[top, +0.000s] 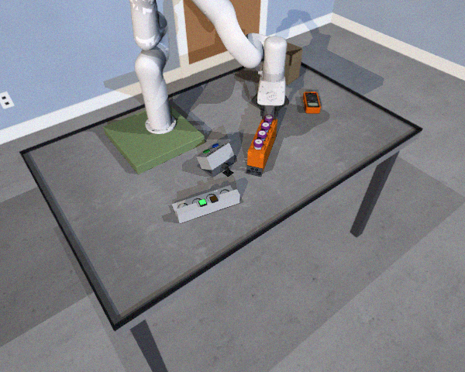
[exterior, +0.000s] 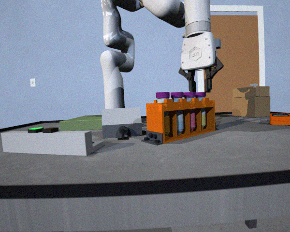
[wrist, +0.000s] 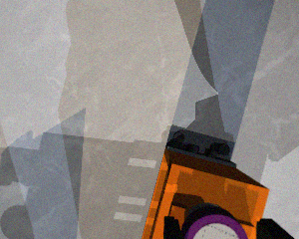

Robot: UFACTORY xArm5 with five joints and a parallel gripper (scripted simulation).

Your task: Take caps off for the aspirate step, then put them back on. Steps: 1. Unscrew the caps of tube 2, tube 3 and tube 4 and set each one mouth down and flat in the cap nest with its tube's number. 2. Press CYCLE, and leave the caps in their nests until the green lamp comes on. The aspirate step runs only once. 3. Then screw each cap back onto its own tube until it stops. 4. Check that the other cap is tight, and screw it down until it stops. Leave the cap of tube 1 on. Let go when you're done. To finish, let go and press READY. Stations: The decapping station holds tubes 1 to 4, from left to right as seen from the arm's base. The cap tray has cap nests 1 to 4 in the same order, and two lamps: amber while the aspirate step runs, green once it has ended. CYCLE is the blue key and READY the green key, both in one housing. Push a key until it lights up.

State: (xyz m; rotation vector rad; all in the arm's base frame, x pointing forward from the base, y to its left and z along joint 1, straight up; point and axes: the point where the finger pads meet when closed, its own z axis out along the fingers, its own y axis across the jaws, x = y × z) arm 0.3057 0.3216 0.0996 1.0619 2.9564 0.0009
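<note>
On the table (top: 304,224), the decapping station (top: 260,149) stands right of the key housing (top: 216,158). The cap tray (top: 206,208) lies in front of both. The gripper (exterior: 199,87) hangs above the station's far end.

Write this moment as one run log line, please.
white end effector: open, empty, over end purple round cap | orange tube rack: four caps on | green square lamp: lit
</note>
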